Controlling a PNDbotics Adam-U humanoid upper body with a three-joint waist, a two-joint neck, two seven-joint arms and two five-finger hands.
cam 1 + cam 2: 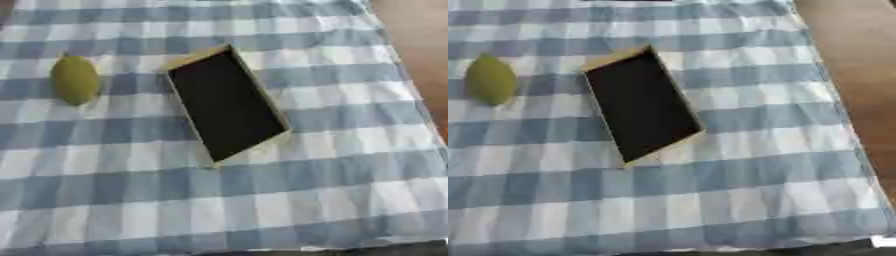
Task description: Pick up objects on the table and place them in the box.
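Observation:
A yellow-green, lemon-shaped fruit lies on the blue and white checked cloth at the left. To its right sits a shallow rectangular box with a tan rim and a dark inside, set at a slant near the middle of the table. Nothing shows inside the box. Neither of my hands appears in either view.
The checked cloth covers the table. A brown floor shows past the table's right edge. A dark strip runs along the table's near edge at the bottom.

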